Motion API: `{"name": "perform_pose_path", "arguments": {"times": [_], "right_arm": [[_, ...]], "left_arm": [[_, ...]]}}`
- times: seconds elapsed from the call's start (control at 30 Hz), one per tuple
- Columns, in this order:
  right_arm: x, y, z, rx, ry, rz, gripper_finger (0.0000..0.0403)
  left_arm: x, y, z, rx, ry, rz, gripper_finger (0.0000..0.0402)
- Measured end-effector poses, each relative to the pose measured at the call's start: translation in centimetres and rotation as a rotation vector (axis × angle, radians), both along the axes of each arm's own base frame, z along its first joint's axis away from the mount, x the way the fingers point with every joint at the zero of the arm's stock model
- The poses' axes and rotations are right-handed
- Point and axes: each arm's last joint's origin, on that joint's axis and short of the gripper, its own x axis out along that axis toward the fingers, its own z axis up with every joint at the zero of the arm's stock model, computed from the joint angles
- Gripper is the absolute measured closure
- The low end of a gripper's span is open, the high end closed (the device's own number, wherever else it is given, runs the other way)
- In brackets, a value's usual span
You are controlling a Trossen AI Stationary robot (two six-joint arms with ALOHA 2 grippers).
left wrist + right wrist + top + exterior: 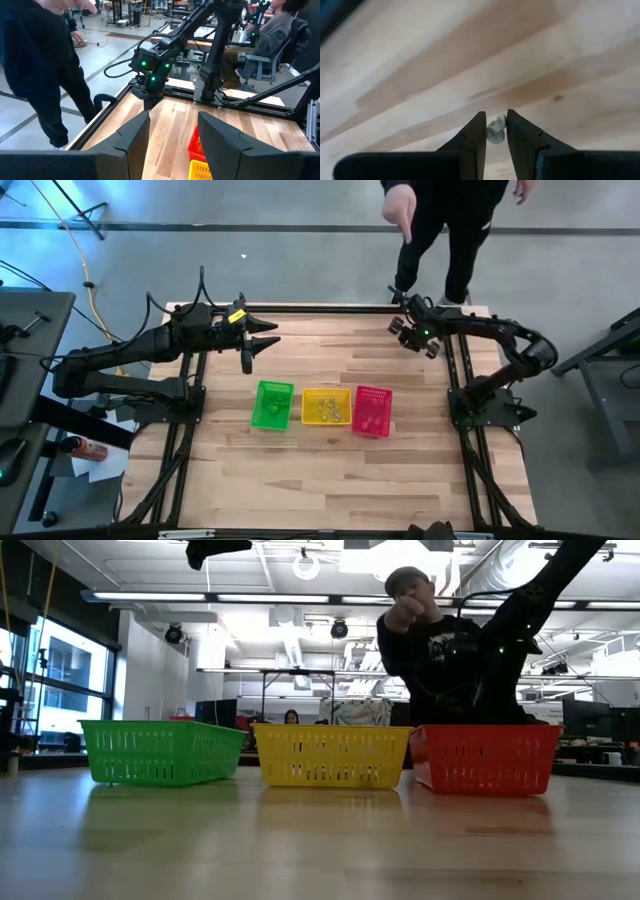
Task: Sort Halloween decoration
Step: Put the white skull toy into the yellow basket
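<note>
The right claw [492,131] pinched a pale trinket [495,129] above the bench [420,75]; so slight a hold risked dropping it. The left claw [172,131] stood open.

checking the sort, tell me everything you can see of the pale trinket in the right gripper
The pale trinket is a tiny whitish, rounded piece, its material hard to tell. It sits pinched between the two dark fingers of the right gripper, just above or on the wooden table near its far right corner. Only part shows; its shape is unclear.
</note>
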Motion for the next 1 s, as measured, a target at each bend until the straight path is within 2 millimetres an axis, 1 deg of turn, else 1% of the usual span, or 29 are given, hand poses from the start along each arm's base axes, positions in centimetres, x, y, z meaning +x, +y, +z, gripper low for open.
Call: {"name": "perform_pose_path", "arguments": {"times": [0.1,0.23,0.4,0.5,0.6,0.77,0.87,1.0], "right_arm": [[0.5,-0.1,0.9,-0.086,-0.049,0.072,0.0337],[1.4,-0.4,2.8,-0.249,-0.173,0.206,0.0337],[2.7,-0.4,6.4,-0.503,-0.397,0.379,0.0337],[3.4,0.1,8.8,-0.660,-0.531,0.463,0.0337],[3.9,0.8,11.0,-0.807,-0.646,0.530,0.0337],[4.7,2.7,13.9,-1.021,-0.769,0.613,0.0337],[5.1,4.2,15.3,-1.139,-0.825,0.680,0.0337],[5.8,6.7,16.8,-1.309,-0.870,0.803,0.0337]], "left_arm": [[0.0,0.0,0.0,0.000,0.000,0.000,0.0245],[0.0,0.0,0.0,0.000,0.000,0.000,0.0245],[0.0,0.0,0.1,0.001,-0.006,0.000,0.0245],[0.0,0.0,0.3,-0.009,-0.036,0.002,0.0245],[0.1,0.0,0.5,-0.015,-0.054,0.003,0.0245],[0.1,0.0,0.7,-0.051,-0.088,0.007,0.0245],[0.1,0.0,0.8,-0.076,-0.101,0.006,0.0245],[0.1,0.0,0.8,-0.110,-0.108,0.001,0.0245]]}}
